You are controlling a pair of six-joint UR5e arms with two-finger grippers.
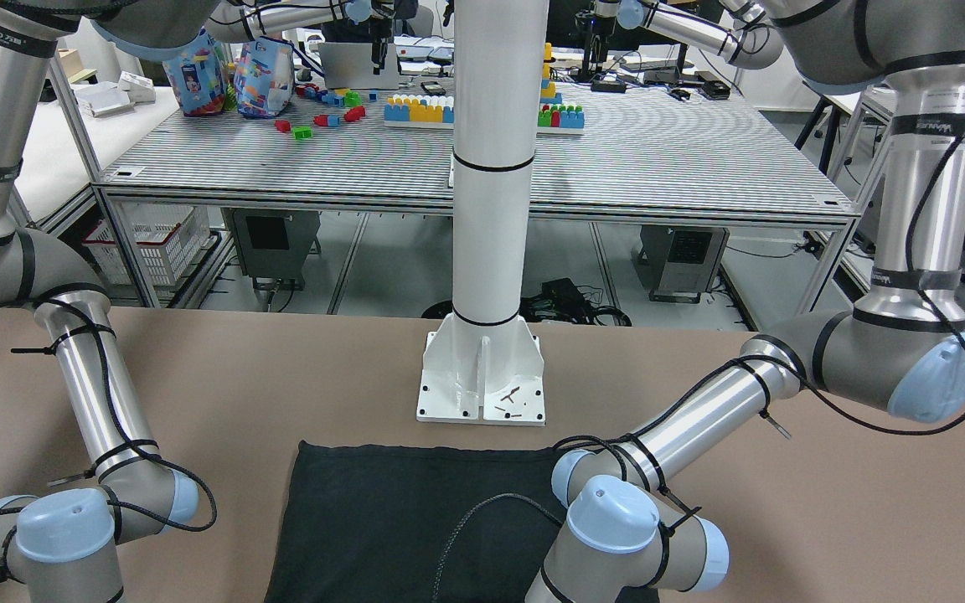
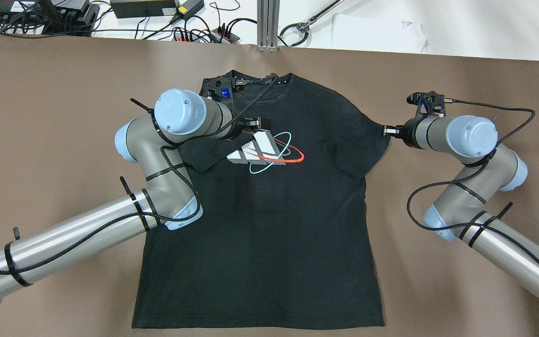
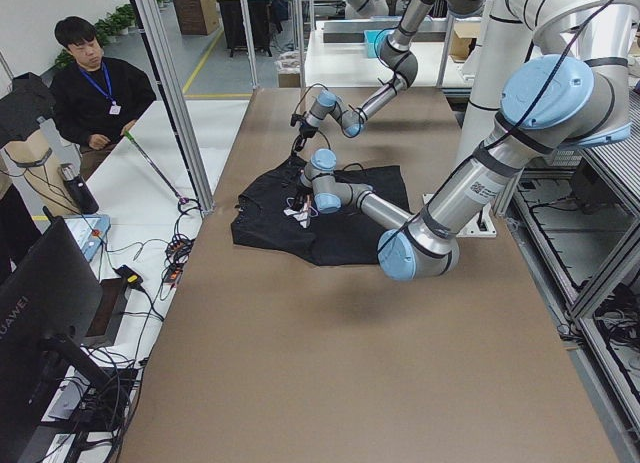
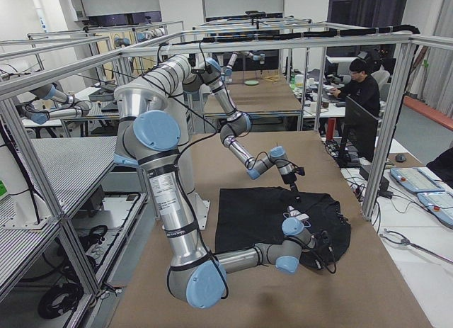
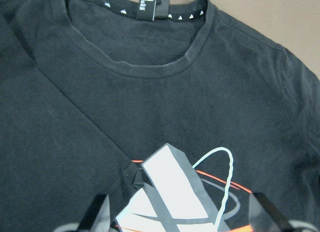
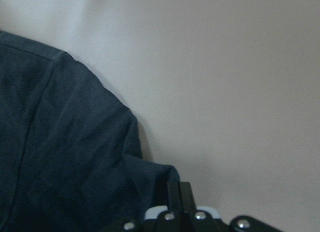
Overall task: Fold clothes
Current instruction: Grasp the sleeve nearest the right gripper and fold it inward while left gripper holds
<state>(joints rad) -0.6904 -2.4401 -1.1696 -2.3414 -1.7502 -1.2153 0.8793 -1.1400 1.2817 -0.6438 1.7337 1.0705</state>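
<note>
A black T-shirt [image 2: 269, 224] with a white, red and teal chest print lies flat, front up, on the brown table. Its sleeve on the overhead view's left is folded inward onto the chest. My left gripper [image 2: 256, 126] hovers over that folded sleeve beside the print. In the left wrist view [image 5: 180, 214] its fingers [image 5: 97, 214] stand wide apart and empty above the shirt [image 5: 200, 91]. My right gripper [image 2: 386, 131] is at the other sleeve's outer edge. In the right wrist view it [image 6: 177, 192] is shut on the sleeve hem [image 6: 150, 177].
The white pillar base [image 1: 482, 377] stands just behind the shirt's bottom hem [image 1: 382, 519]. Cables and power bricks [image 2: 157, 18] and a white sheet [image 2: 377, 32] lie beyond the table's far edge. An operator [image 3: 95, 88] stands on that side.
</note>
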